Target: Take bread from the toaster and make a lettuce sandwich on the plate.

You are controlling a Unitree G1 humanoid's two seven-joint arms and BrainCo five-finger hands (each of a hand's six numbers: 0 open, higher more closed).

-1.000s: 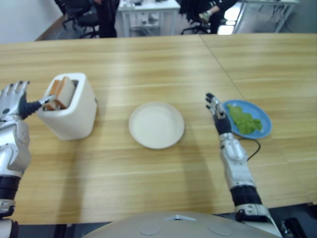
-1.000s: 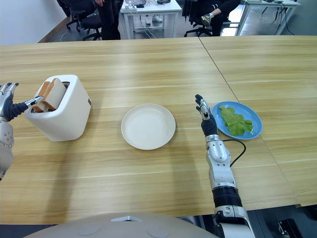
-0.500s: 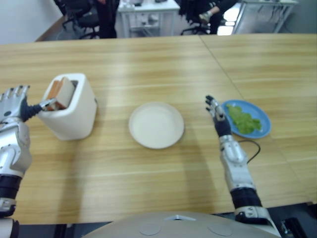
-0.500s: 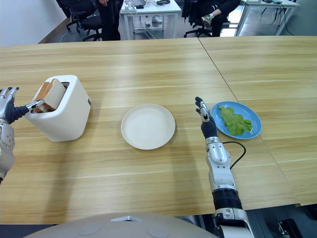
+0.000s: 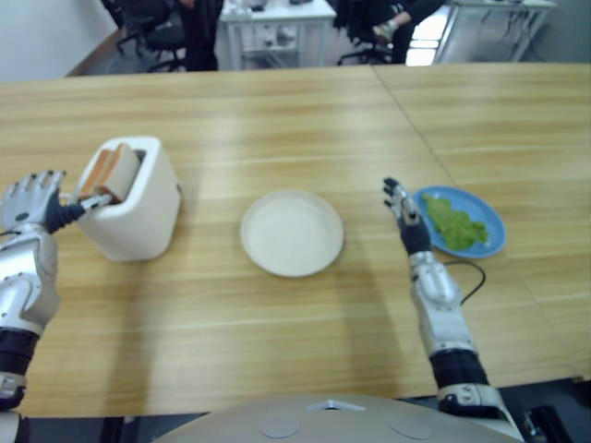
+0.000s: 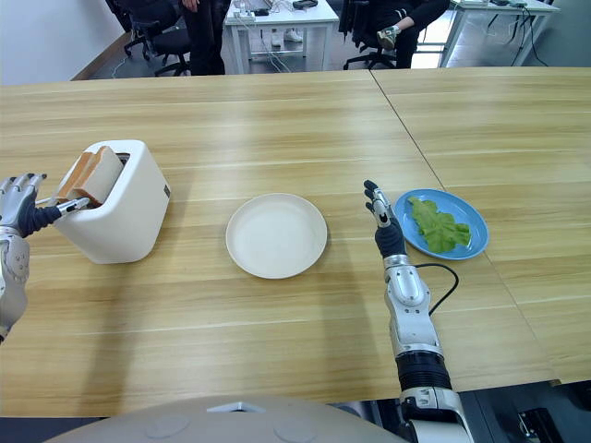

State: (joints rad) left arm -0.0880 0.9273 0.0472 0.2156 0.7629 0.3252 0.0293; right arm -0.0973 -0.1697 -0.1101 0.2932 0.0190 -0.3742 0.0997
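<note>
A white toaster (image 6: 120,214) stands at the table's left with two bread slices (image 6: 90,177) sticking up from its slot. My left hand (image 6: 20,197) is just left of the toaster, fingers spread and upright, one fingertip reaching to the toaster's top edge beside the bread; it holds nothing. An empty cream plate (image 6: 277,235) lies at the centre. My right hand (image 6: 381,218) stands open, fingers straight, between the cream plate and a blue plate (image 6: 476,242) that carries green lettuce (image 6: 438,226).
A black cable (image 6: 441,281) loops on the table beside my right forearm. A seam (image 6: 406,138) between two tabletops runs past the blue plate. Chairs and a white desk stand beyond the far edge.
My left hand has sunk slightly and drawn a little closer to me beside the toaster. The bread, both plates and my right hand have stayed put.
</note>
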